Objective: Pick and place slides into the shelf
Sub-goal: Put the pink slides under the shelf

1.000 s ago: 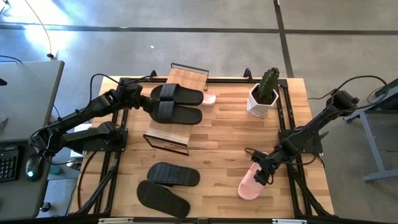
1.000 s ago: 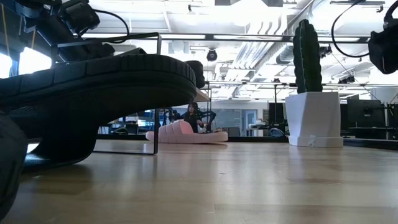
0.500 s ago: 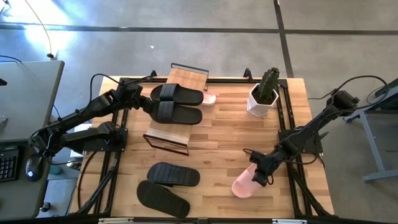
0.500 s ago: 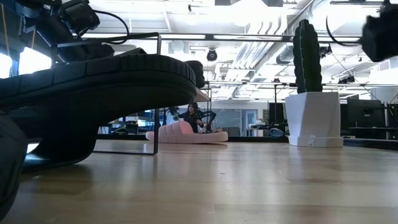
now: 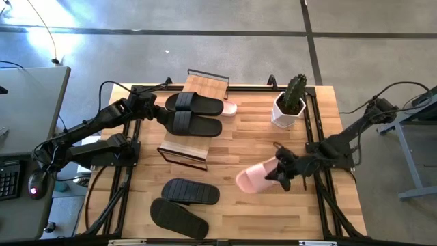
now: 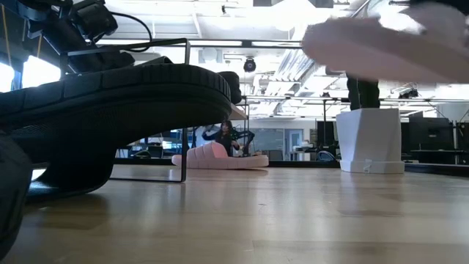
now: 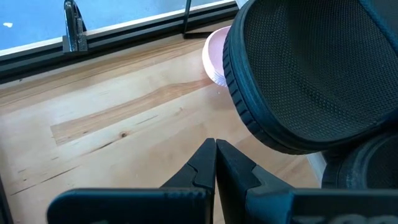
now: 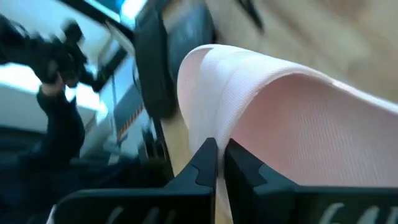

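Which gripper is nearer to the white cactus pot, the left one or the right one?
The right gripper. It holds a pink slide toward the table's front, below the white cactus pot in the high view. The left gripper is by the shelf, across the table.

A broad strip of bare light wooden tabletop (image 5: 246,147) is left open between the slanted bamboo shelf in its black frame (image 5: 194,119) and the white cactus pot (image 5: 287,109). The shelf's upper boards are taken up by two black slide sandals (image 5: 194,113), with the left gripper (image 5: 156,109) held beside them. The near left corner is blocked by two more dark slide sandals (image 5: 183,203).

My right gripper (image 8: 216,163) pinches the pink slide (image 8: 292,118); beyond it, blurred wooden table (image 8: 292,25).
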